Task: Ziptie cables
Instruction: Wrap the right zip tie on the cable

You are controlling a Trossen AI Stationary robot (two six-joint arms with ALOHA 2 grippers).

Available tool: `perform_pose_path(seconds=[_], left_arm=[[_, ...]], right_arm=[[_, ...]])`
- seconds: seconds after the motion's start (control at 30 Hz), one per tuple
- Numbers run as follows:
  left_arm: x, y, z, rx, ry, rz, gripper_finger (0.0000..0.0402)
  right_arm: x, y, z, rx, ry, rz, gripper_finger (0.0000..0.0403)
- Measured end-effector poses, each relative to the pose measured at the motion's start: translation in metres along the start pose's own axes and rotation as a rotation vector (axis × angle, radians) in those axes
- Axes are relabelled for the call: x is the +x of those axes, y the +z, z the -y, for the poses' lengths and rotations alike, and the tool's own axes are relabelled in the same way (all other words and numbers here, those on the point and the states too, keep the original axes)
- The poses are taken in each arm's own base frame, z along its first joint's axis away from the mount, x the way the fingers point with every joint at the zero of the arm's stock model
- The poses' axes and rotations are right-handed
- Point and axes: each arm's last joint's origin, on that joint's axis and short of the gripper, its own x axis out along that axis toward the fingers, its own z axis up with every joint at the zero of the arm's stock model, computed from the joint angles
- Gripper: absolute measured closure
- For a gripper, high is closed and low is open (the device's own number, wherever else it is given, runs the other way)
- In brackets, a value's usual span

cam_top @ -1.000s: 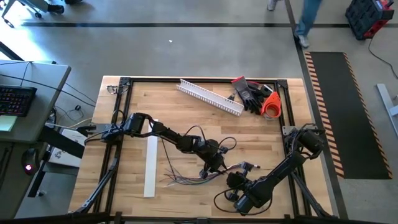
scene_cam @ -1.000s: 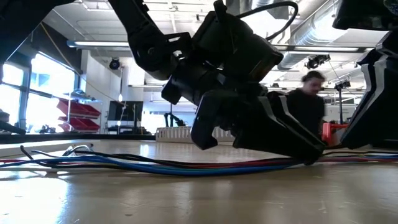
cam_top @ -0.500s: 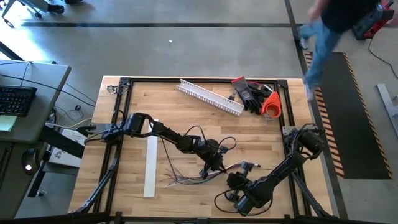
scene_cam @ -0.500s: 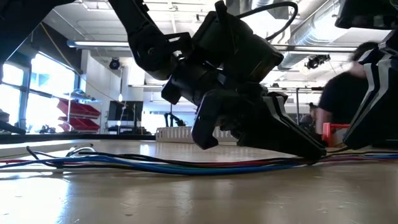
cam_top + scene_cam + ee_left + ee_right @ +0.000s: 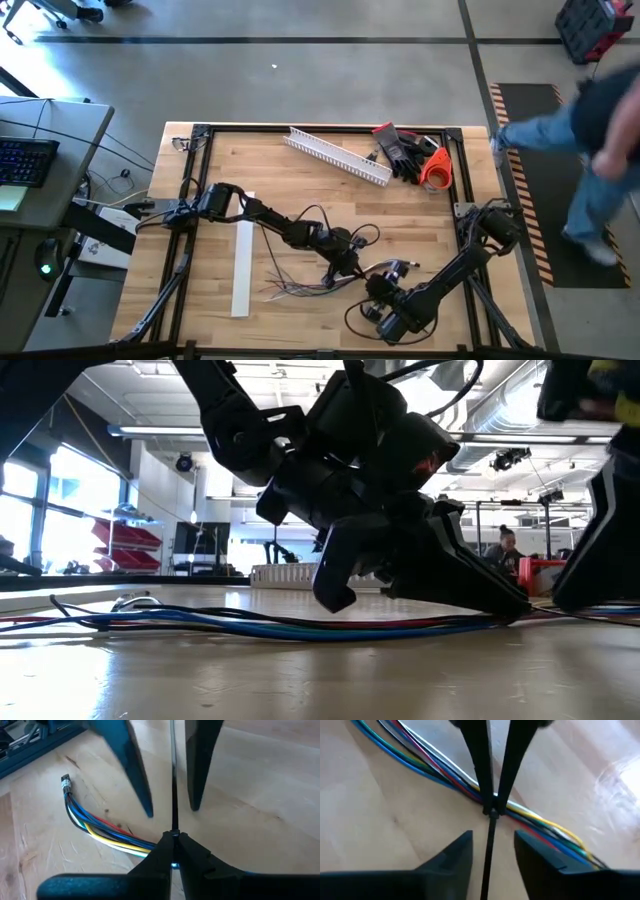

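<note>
Your left gripper [image 5: 172, 837] is out near the middle of the wooden table [image 5: 270, 160], toward its near edge. Its two fingers are pressed tight together at the tips, pinching a thin dark zip tie [image 5: 173, 770] right where the tie crosses the cables [image 5: 420, 755]. The cables lie flat on the wood as a loose bunch of blue, red, yellow, white, green and dark wires. In the high view they fan out at one end beside the flat white strip [image 5: 241, 268] and run together toward the two grippers. Your right gripper [image 5: 492, 835] faces the left one from the other side of the bunch. Its fingers stand apart, one on each side of the zip tie's free tail. The tail runs straight down the gap between them, and neither finger appears to touch it. In the low view the left gripper reaches down at a shallow slant so that its tips meet the cables at the table surface. At the far edge of the table lie a white slotted channel [image 5: 338, 155], a pair of dark gloves [image 5: 402, 150] and an orange object [image 5: 435, 170], all well apart from the work. A person [image 5: 600, 130] is on the floor off the table's right side.
</note>
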Motion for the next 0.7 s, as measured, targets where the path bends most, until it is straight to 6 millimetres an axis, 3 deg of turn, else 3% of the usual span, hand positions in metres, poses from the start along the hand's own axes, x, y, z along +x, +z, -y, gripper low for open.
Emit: perform_pose_path(seconds=[0.2,0.33,0.53,0.7], left_arm=[[0.0002,0.0002,0.0005,0.001,0.000,-0.001,0.0401],[0.0002,0.0002,0.0005,0.001,0.000,-0.001,0.0401],[0.0002,0.0000,0.0006,0.000,0.000,-0.002,0.0401],[-0.0001,-0.0004,0.0005,-0.004,-0.021,0.008,0.0384]], right_arm=[[0.0109,-0.0037,0.0025,-0.004,0.032,-0.011,0.0252],[0.0113,-0.0038,0.0031,-0.013,0.028,-0.005,0.0289],[0.0116,-0.0040,0.0037,-0.012,0.023,-0.008,0.0385],[0.0118,-0.0041,0.0041,-0.012,0.021,-0.009,0.0392]])
